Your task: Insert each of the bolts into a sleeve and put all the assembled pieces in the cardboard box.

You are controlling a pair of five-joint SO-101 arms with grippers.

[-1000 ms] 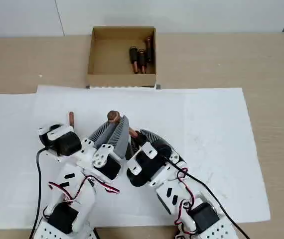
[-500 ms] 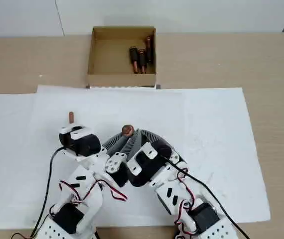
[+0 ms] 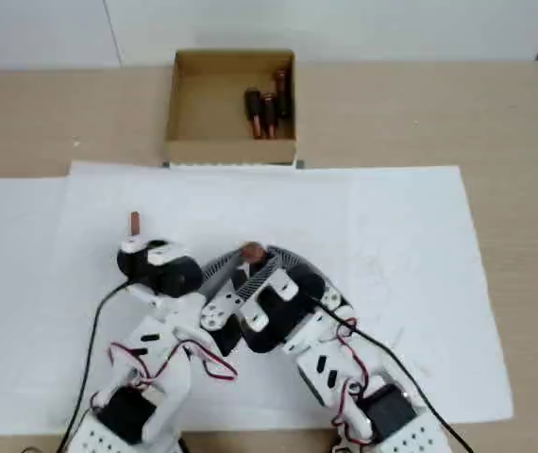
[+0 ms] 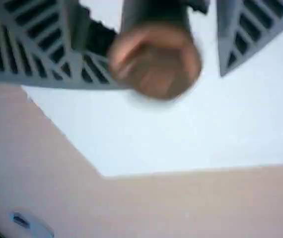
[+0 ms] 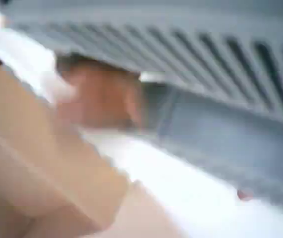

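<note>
**Finding 1.** The left gripper (image 3: 243, 262) was open around the bolt (image 3: 251, 252). The copper head sat between its 2 ribbed fingers (image 4: 32, 44), clear of both. A dark barrel (image 4: 154, 10) ran on from the head toward the fingertips (possibly the sleeve, but too blurred to confirm).

**Finding 2.** The right gripper (image 3: 263, 260) was crowded nose to nose against the left. I could not tell whether it was clenched or released.

**Finding 3.** The cardboard box (image 3: 208, 104) lay well beyond the left fingertips and held what looked like 3 assembled pieces (image 3: 267, 104). 1 copper piece (image 3: 135, 224) stood upright on the paper (image 3: 392, 236), off the outer side of the left fingers and near that arm's body.

**Risks, in my judgement:**
1. The left fingers had no grip on the bolt. A push along the bolt's axis could pivot it between the fingers, so that it cocked and jammed instead of sliding home.
2. The 2 grippers had almost no room between them. Any correction by 1 could strike the other and knock the bolt out of line.
3. Backing away before the bolt was fully seated could let the parts separate, drop to the paper and roll.
4. A swing of the left arm toward the box could topple the standing piece.
</note>
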